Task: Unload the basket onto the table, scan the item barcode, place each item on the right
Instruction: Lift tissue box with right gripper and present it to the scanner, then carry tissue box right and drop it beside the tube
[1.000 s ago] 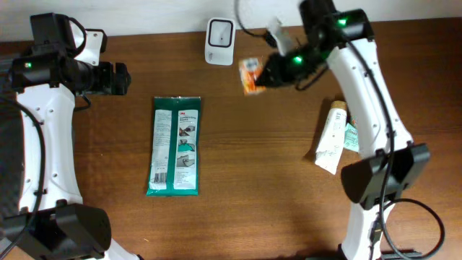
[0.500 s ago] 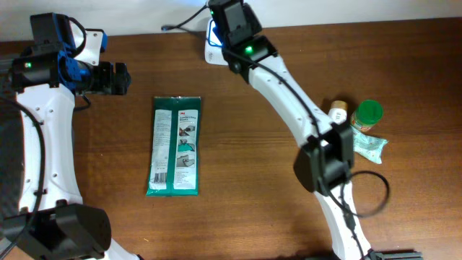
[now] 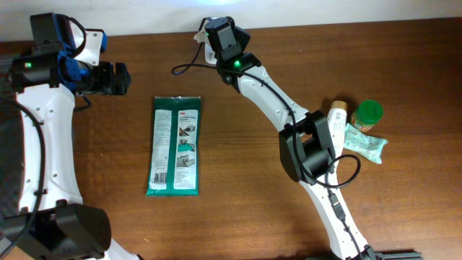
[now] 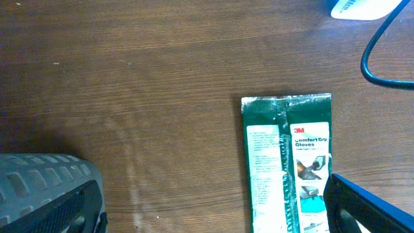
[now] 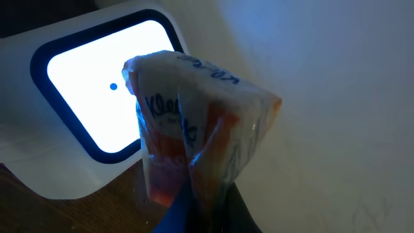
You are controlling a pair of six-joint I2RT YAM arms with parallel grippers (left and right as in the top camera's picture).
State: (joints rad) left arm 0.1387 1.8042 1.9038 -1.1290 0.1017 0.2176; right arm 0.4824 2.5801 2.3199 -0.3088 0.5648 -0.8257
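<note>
I had the right hand (image 5: 200, 204) clamped on a crinkly plastic tissue pack (image 5: 194, 123) facing the white scanner (image 5: 77, 165), its rounded window glowing; left hand (image 3: 119, 78) spread apart above the wood-grain desk (image 4: 129, 77).

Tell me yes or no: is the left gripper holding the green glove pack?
No, the green glove pack lies flat on the table, apart from the open left gripper.

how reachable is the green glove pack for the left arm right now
Probably yes: the left end effector is open and the glove pack lies flat nearby, nothing between them.
</note>
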